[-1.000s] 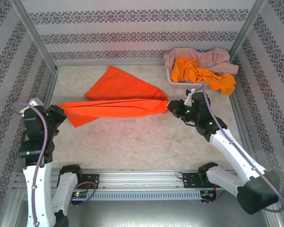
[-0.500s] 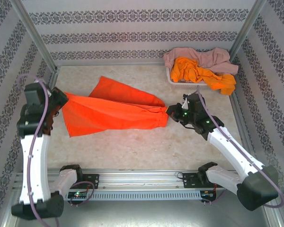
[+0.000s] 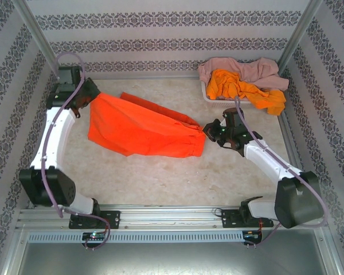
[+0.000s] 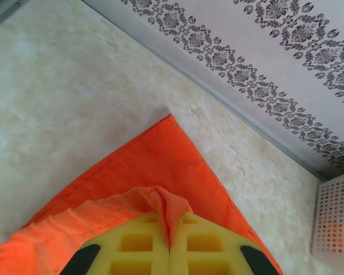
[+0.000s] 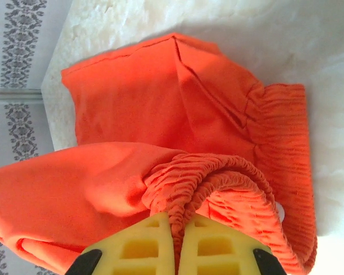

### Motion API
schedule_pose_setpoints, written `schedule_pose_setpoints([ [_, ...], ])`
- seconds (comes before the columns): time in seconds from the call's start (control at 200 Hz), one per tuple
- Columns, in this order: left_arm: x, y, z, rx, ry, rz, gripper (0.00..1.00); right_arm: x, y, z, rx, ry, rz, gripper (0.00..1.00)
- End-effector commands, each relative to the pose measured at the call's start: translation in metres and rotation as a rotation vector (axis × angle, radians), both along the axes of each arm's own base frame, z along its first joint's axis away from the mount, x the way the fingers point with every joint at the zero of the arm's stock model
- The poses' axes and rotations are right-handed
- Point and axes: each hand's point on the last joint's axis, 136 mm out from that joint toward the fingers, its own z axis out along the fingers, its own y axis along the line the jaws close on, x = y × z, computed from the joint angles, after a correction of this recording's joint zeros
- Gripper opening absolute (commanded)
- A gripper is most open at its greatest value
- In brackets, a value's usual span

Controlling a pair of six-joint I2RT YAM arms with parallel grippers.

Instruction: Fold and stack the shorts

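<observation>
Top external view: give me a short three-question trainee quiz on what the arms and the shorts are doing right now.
1. True or false: the left end effector is shut on cloth of the bright orange cloth shorts lying on the table.
2. The right end effector grips those shorts by: A) a leg hem, B) the gathered elastic waistband, C) nothing.
3. Fill in: the dusty pink cloth shorts are heaped on the white perforated plastic ____.

Key: 1 true; 2 B; 3 basket.

Between left gripper (image 3: 87,98) and right gripper (image 3: 208,130), spread shorts (image 3: 140,129), basket (image 3: 212,98) far right, heaped shorts (image 3: 241,80) inside
</observation>
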Motion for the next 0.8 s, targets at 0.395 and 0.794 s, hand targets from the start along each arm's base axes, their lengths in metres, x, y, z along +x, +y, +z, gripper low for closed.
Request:
schedule_pose_setpoints([
  [0.395,0.142,-0.01,-0.044,0.008,-0.013,-0.062,0.55,0.07,-0.021,-0.019,0.155,0.016,-0.153,0.64],
  [0.794,0.047,-0.074,-0.007,-0.181,-0.195,-0.206,1.0,0.032,0.024,0.044,0.184,-0.143,-0.05,0.86],
])
